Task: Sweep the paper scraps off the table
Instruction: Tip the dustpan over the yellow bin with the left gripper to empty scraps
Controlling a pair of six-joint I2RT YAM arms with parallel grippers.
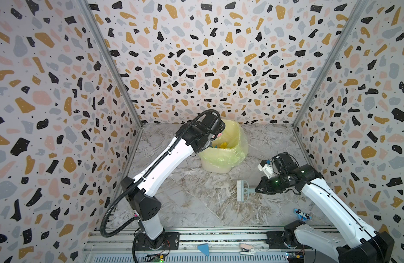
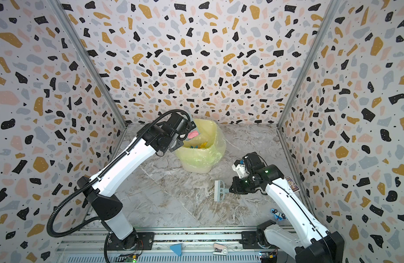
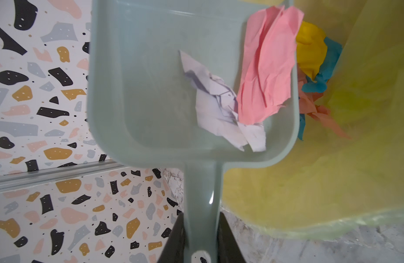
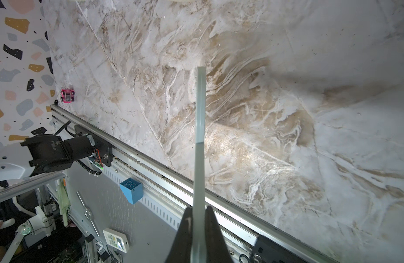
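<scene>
My left gripper (image 3: 201,225) is shut on the handle of a pale green dustpan (image 3: 151,91), tilted over the rim of a bin lined with a yellow bag (image 1: 219,164). A pink paper scrap (image 3: 267,68) and a white one (image 3: 217,107) lie against the pan's lower side wall. Yellow (image 3: 310,50), blue (image 3: 330,61) and pink scraps sit inside the bag. My right gripper (image 1: 256,189) is shut on the thin handle of a pale green brush (image 1: 242,190), held just above the marble table (image 1: 196,205). In both top views the table surface shows no scraps.
A small blue toy (image 1: 301,214) lies by the right arm's base. A printed card box (image 2: 292,184) leans at the right wall, and a pink toy car (image 4: 68,95) sits at the table's front left corner. A blue block (image 1: 203,248) rests on the front rail. Terrazzo walls close three sides.
</scene>
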